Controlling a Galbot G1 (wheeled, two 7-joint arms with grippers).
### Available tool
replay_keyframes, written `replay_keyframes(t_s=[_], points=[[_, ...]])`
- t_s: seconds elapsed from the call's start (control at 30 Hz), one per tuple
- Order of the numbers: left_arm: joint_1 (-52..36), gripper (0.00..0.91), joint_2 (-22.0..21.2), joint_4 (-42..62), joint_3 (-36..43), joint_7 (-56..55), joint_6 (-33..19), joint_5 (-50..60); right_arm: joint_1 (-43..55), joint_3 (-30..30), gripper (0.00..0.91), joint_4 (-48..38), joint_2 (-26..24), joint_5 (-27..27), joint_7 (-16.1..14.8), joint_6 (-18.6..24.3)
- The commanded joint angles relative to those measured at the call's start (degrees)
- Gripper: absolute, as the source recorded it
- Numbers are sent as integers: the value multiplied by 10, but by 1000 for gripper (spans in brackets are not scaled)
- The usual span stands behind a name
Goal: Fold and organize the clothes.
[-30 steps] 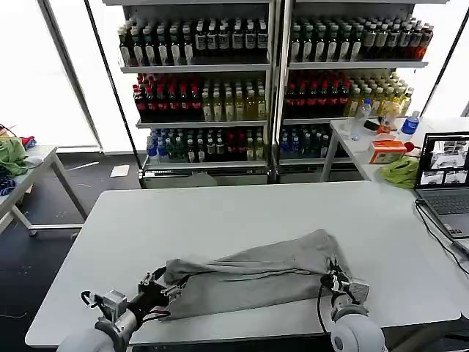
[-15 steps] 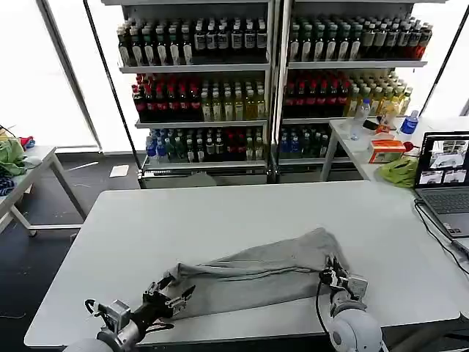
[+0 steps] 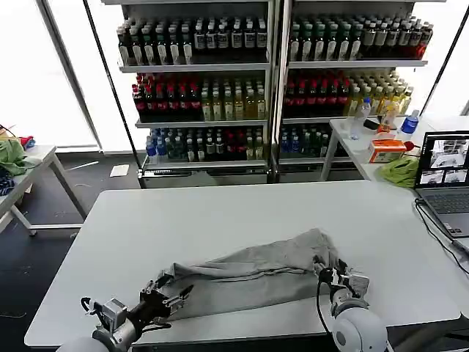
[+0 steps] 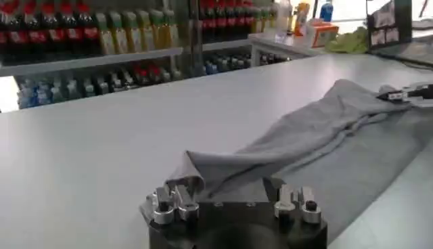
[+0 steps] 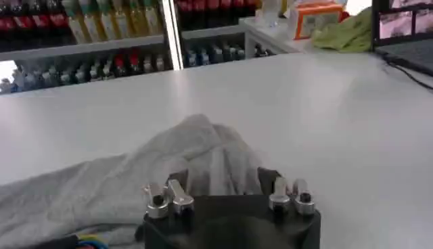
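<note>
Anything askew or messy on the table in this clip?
The grey T-shirt lies bunched and rumpled across the white table's near edge, not flat. The left gripper sits at one end, the right gripper at the other. Nothing is spilled or damaged.

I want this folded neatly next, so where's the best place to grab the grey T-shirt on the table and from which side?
Probably by the two ends of the grey T-shirt. It lies bunched in a long band across the white table, so come in from the near edge, low and flat: left gripper at its left end, right gripper at its right end.
</note>
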Motion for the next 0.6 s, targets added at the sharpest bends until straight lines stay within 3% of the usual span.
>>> replay_keyframes(t_s=[0.03, 0.27, 0.37, 0.4, 0.47, 0.6], points=[[17, 675, 5, -35, -5, 43, 7, 0, 16, 13, 907, 20, -3, 11, 6, 3], [19, 605, 10, -27, -9, 58, 19, 13, 28, 22, 907, 14, -8, 22, 11, 3], [18, 615, 11, -15, -14, 59, 18, 27, 31, 24, 907, 10, -11, 25, 13, 3], [14, 665, 11, -13, -15, 47, 15, 23, 31, 25, 907, 10, -12, 25, 13, 3], [2, 887, 8, -9, -15, 1, 10, -2, 32, 26, 907, 8, -13, 26, 12, 3], [-45, 907, 0, 17, -23, -73, -4, -59, 35, 25, 907, 5, -14, 26, 12, 3]])
